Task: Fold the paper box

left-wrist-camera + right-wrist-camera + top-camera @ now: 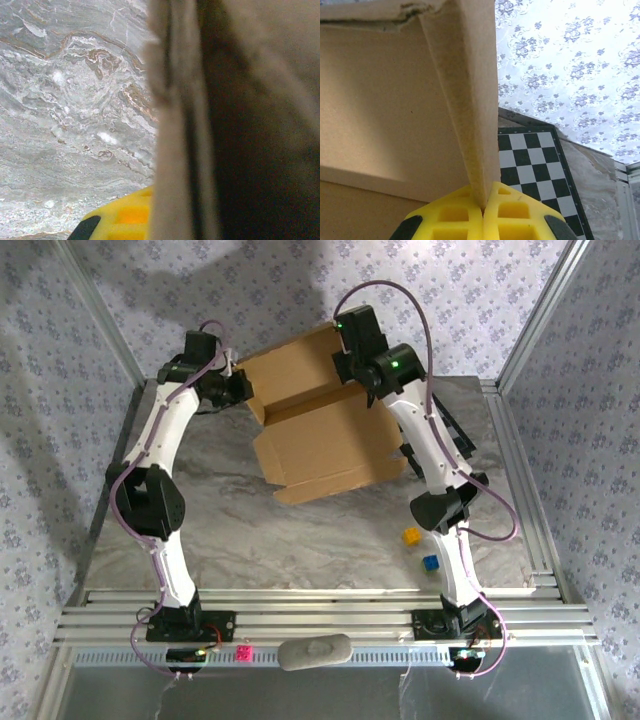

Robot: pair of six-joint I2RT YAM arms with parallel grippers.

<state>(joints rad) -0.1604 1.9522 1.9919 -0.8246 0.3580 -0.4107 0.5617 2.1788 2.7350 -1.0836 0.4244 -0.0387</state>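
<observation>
1. The paper box (325, 445) is on the far middle of the table (300, 540), partly folded. Plain brown cardboard with creased panels; the far flap is raised towards the back edge and the near flap lies flat.
2. Right gripper (483, 204): yellow ribbed fingers clamped together on the thin edge of an upright flap at the box's far right corner.
3. Left gripper (238, 390): at the box's left edge with jaws together. In the wrist view the card edge lies against one yellow pad (125, 220); the other pad is hidden.
4. The tabletop is grey with marble veining. The near half in front of the box is bare, open room.
5. A yellow block (411, 535) and a blue block (430, 562) sit near the right arm, well apart from the box.
6. A black-and-white checkered board (530, 160) lies flat beside the box's right side.
7. Aluminium rails run along the near and right table edges.
</observation>
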